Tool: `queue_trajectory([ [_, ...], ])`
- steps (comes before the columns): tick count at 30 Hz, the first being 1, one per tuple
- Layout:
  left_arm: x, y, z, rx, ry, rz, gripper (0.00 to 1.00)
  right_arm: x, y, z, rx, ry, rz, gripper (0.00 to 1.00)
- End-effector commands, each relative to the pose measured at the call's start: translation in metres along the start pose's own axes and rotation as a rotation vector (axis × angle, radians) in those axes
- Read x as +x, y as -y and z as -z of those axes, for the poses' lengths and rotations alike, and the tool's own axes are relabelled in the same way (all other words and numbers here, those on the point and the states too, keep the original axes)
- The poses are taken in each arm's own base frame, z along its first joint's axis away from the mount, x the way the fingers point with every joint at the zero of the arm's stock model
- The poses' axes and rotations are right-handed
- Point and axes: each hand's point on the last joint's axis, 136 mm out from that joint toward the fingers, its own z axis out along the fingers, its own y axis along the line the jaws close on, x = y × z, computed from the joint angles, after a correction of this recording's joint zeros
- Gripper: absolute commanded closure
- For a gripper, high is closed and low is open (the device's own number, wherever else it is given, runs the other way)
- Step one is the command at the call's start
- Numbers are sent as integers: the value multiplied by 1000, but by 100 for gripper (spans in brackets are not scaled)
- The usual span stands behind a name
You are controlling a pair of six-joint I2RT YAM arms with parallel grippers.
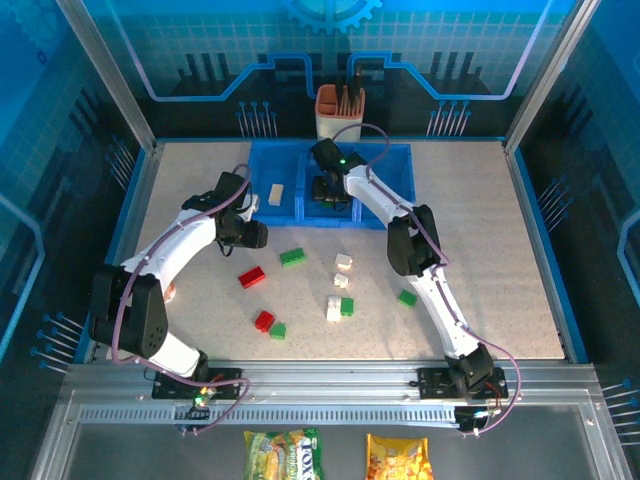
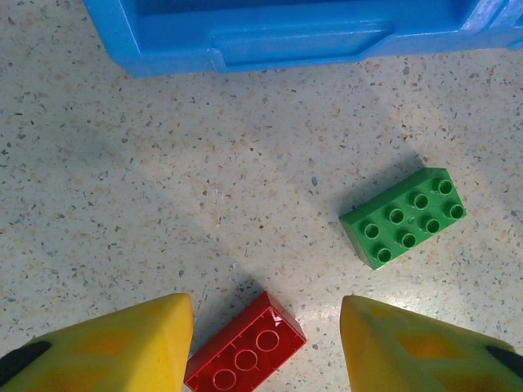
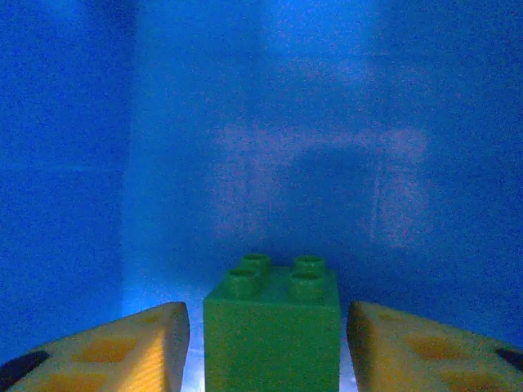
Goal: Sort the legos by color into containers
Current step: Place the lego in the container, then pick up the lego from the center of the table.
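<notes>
The green brick point(image 3: 272, 331) stands between the fingers of our right claw point(image 3: 266, 309), which are apart with slim gaps either side, in the tray's point(image 1: 390, 152) middle compartment. The left compartment holds a cream brick point(image 1: 275, 193). Nearer, our left claw point(image 2: 265, 306) hangs parted over a red brick point(image 2: 245, 355), with a second green brick point(image 2: 403, 216) to its right.

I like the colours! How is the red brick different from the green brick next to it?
The red brick lies between the fingers of the left gripper; the green brick lies off to the side. Green shows eight studs; red shows three hollow tubes and is partly cut off. Green lies studs up on the table, red upside down.
</notes>
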Motion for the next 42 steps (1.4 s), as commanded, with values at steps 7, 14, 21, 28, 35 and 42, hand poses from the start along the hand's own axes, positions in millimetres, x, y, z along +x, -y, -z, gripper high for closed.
queue_trajectory([
  [7,-7,10,19,43,13,-30,48,-15,-18,78,-71,65,25,44],
  [14,-5,16,27,39,-12,-7,48,-9,-30,110,-125,76,26,44],
  [21,12,19,25,22,-92,13,48,7,-36,144,-153,85,57,44],
  [28,43,14,12,-7,-188,-28,47,26,-18,169,-159,95,52,44],
  [35,69,35,5,11,-236,-21,47,54,6,177,-149,77,41,44],
  [42,85,91,-7,80,-258,-31,47,82,39,171,-107,37,9,44],
])
